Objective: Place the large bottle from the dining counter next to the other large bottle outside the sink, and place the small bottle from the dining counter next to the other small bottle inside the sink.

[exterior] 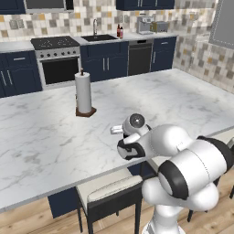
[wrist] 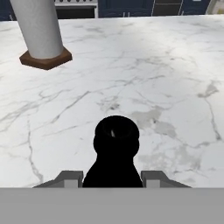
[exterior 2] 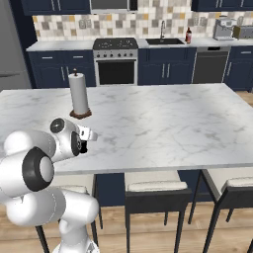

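The marble dining counter (exterior: 173,105) is seen beneath the hand, with one paper towel roll (exterior: 83,93) standing upright on its brown base. The gripper's fingers stand wide apart around a black bottle (wrist: 116,151), which is seen from its cap end, rising between the two fingertips (wrist: 70,178) above the marble. Far behind, beside the sink (exterior 2: 165,41), one dark bottle (exterior 2: 188,35) is seen on the back worktop.

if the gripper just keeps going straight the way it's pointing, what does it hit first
Nothing soon, probably: the gripper, its fingers wide apart around a dark bottle, points across bare marble counter. The paper towel holder stands off to one side of that line; depth is uncertain.
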